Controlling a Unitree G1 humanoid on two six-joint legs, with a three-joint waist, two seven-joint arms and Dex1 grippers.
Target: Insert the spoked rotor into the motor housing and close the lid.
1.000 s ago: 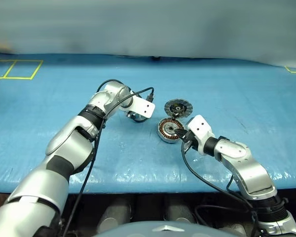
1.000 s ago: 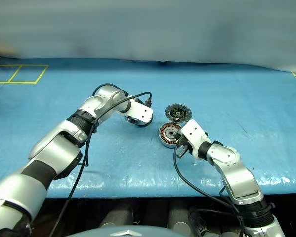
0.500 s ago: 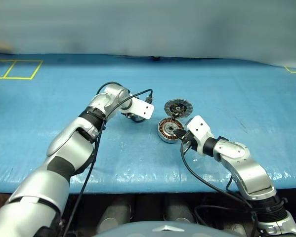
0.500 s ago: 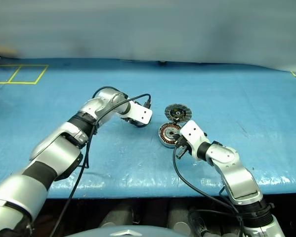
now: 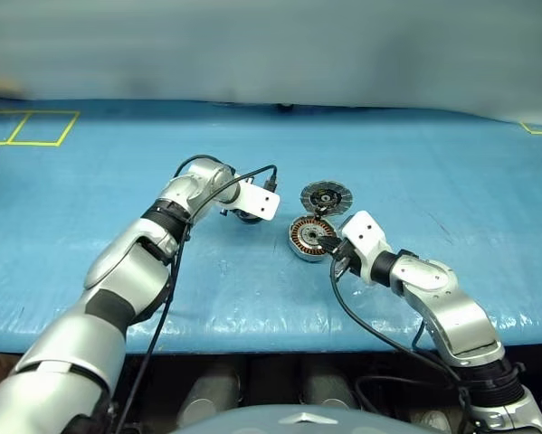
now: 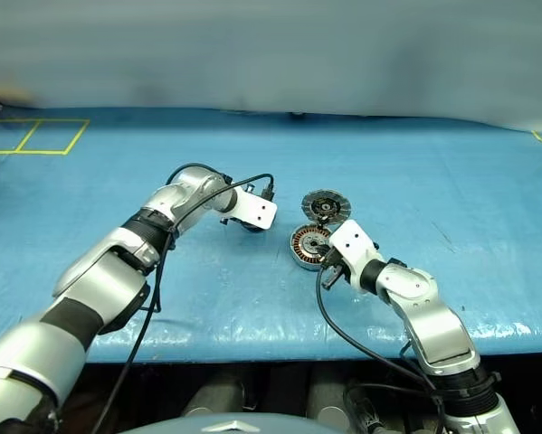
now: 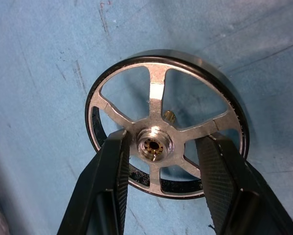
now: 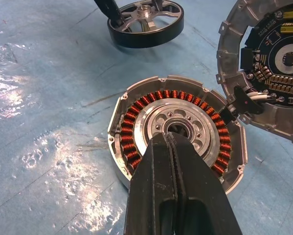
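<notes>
Blue bench: left gripper fingers apart, straddling spoked rotor hub. Right gripper pinched together over motor housing; lid open at 1 o'clock.

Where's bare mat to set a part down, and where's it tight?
Free: the blue mat beyond the round grey lid, and the stretch toward the yellow tape squares. Crowded: the centre, where the black-rimmed spoked rotor, copper-wound silver motor housing, lid, left gripper and right gripper cluster.
</notes>
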